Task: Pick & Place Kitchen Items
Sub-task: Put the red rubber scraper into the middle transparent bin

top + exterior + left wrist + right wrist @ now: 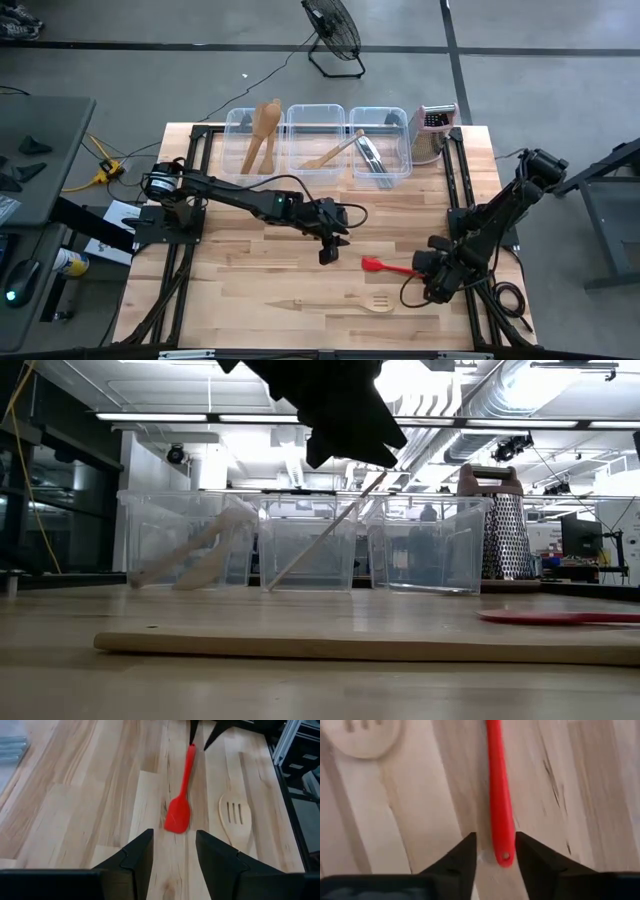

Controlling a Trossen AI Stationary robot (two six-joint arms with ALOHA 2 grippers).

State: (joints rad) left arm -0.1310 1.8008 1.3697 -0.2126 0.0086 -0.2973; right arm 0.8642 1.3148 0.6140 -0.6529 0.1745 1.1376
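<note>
Right gripper (495, 851): low over the table (230, 275), fingers apart, straddling the handle end of the red spatula (498, 795). Not clamped; there's a gap on the left finger side, and the handle sits close to the other finger.
Red spatula: flat on the wood, handle tip w/ its small hole right between the right fingers, blade end pointing away from that gripper twd table centre. In the high view (385, 266) it lies just ahead of the right gripper (428, 268).
Left gripper (174, 851): hovering mid-table, fingers parted, nothing between them. Red blade (178, 815) just ahead of its tips, on the wood below it.
Slotted spoon (345, 303): long pale wooden one, flat on the table nearer the front edge than both grippers, slotted head just beside the right gripper. Left wrist view shows the head (235, 815) right of the red blade, apart from it.
Tubs (320, 140): three clear ones in a row at the far edge, well beyond both grippers. Left tub has wooden spoons (262, 135), middle a wooden utensil (335, 152) leaning, right one metal pieces (375, 158).
Grater (432, 132): upright, beside the right-hand tub.
Low view: dark arm (335, 405) hangs overhead, wooden handle (370, 648) across the foreground.
</note>
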